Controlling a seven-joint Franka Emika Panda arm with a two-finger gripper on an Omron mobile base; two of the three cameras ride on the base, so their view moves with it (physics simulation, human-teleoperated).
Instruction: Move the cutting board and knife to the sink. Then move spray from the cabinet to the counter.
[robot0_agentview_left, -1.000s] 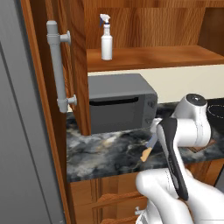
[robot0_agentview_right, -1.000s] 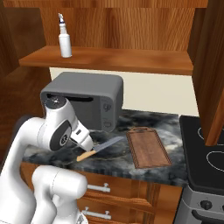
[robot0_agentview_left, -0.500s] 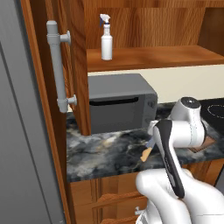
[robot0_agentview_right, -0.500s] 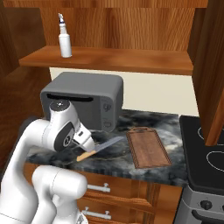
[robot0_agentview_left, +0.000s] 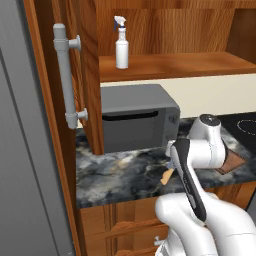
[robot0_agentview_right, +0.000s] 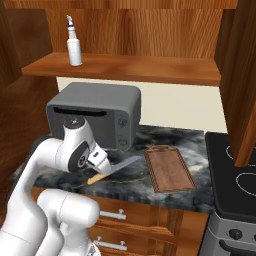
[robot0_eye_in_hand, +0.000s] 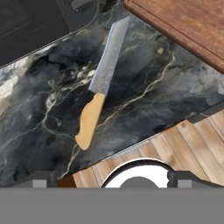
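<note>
Gripper (robot0_eye_in_hand: 112, 181): your jaws stand wide apart, holding nothing, above the knife.
Knife (robot0_eye_in_hand: 101, 86): lies flat on the counter (robot0_eye_in_hand: 153, 92), between the microwave (robot0_agentview_right: 100, 112) and the cutting board (robot0_agentview_right: 169, 168).
Spray (robot0_agentview_left: 121, 46): you'll see it upright on the cabinet (robot0_agentview_left: 170, 62) shelf.

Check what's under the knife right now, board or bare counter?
Bare counter. The knife lies flat on the marble, apart from the cutting board. The strip of counter directly beneath the blade and handle is bare.
</note>
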